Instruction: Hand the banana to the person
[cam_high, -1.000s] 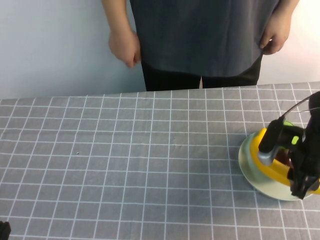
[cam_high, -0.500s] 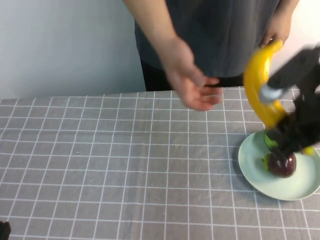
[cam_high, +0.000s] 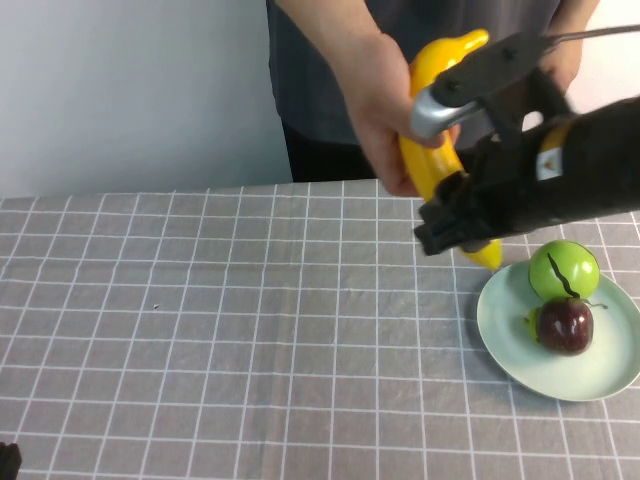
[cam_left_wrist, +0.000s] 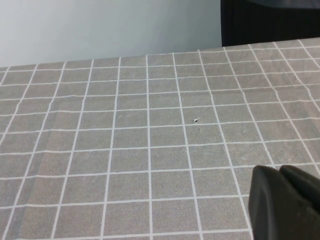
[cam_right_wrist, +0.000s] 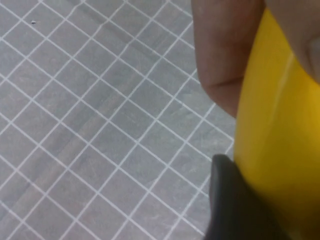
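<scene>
The yellow banana (cam_high: 432, 160) is held upright in the air above the table's far right part. My right gripper (cam_high: 462, 222) is shut on its lower part. The person (cam_high: 330, 150) stands behind the table in a dark grey shirt, and one hand (cam_high: 375, 110) wraps the banana's middle from the left. In the right wrist view the banana (cam_right_wrist: 280, 125) fills the right side of the frame beside one black finger (cam_right_wrist: 227, 200), with the person's hand (cam_right_wrist: 225, 50) against it. My left gripper (cam_left_wrist: 287, 202) is shut and empty, low over the table's near left corner (cam_high: 6, 460).
A pale green plate (cam_high: 500, 340) sits at the table's right edge with a green apple (cam_high: 563, 268) and a dark red fruit (cam_high: 565, 325) on it. The grey checked cloth (cam_high: 250, 330) covers the table.
My right arm has carried the banana up and left from the plate towards the person. The person's hand has reached out and closed around the banana. The left arm has not moved.
</scene>
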